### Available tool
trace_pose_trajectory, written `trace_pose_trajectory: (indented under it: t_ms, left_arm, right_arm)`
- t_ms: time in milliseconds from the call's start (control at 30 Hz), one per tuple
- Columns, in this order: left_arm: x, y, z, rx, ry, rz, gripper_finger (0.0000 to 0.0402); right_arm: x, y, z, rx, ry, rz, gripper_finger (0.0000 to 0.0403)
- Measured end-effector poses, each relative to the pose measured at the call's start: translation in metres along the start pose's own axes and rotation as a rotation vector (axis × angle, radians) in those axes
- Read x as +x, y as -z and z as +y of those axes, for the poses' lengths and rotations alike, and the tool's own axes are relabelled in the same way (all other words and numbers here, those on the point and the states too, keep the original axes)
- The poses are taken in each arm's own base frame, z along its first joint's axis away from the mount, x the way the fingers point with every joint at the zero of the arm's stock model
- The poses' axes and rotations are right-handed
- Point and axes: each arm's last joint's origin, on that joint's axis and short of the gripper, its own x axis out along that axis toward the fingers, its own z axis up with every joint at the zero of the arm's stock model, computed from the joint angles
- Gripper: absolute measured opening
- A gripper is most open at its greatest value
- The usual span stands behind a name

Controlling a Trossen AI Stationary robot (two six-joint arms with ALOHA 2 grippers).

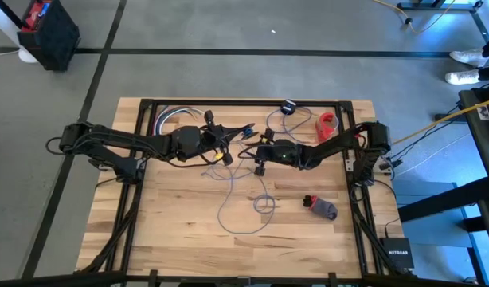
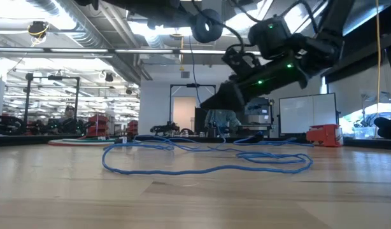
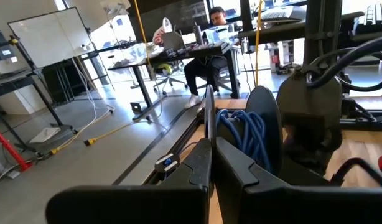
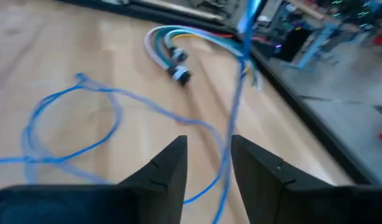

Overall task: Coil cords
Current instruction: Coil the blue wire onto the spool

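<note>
The desk (image 1: 181, 223) is a pale wooden butcher-block top in a black frame, standing on a grey concrete floor (image 1: 228, 32) crossed by dark tape lines. Beyond it the low view shows a wide workshop with ceiling ducts, shelving and a whiteboard (image 2: 308, 113); the left wrist view shows a person (image 3: 209, 53) seated at another bench across the room.

No container is on the desk. Loose on it lie one thin blue cord (image 1: 244, 209), one red object (image 1: 328, 125) near the far right corner, one grey and red item (image 1: 322, 208) toward the near right, one bundle of pale multi-coloured wires (image 1: 171, 118) at the far left, and one small black piece (image 1: 289, 106) at the far edge.

The cord sprawls in loose loops across the middle of the desk, from between the two arms toward the near side; in the low view it lies flat as a long, low loop. One strand rises off the wood to the grippers.

The left gripper (image 1: 221, 146) sits above the desk centre, left of the right one; in its wrist view the jaws stand together. The right gripper (image 1: 259, 151) is just beside it; its jaws stand apart, the cord strand hanging in the gap between them, untouched as far as can be seen.
</note>
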Motion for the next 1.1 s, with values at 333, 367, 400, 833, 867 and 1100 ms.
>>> trace_pose_trajectory:
  t_ms: [333,367,400,833,867,1100]
  left_arm:
    - [0.000,0.001,0.000,0.003,0.002,0.010,0.0000]
    - [0.000,0.001,0.000,0.002,0.003,0.010,0.0000]
    - [0.000,0.001,0.000,0.003,0.003,0.011,0.0000]
    - [-0.010,-0.001,-0.006,0.025,0.042,0.036,0.0000]
    - [-0.012,-0.002,-0.005,0.023,0.045,0.040,0.0000]
    - [-0.014,0.006,0.001,0.047,0.003,0.140,0.0000]
  right_arm:
    - [0.004,0.003,-0.004,-0.069,0.047,0.032,0.0033]
    - [0.004,0.003,-0.004,-0.071,0.045,0.036,0.0018]
    - [0.004,0.004,-0.004,-0.074,0.044,0.038,0.0010]
    - [-0.032,-0.022,-0.024,-0.131,0.227,0.041,0.0003]
    - [-0.038,-0.024,-0.027,-0.132,0.249,0.049,0.0002]
    - [-0.075,-0.046,-0.042,-0.136,0.323,0.048,0.0001]
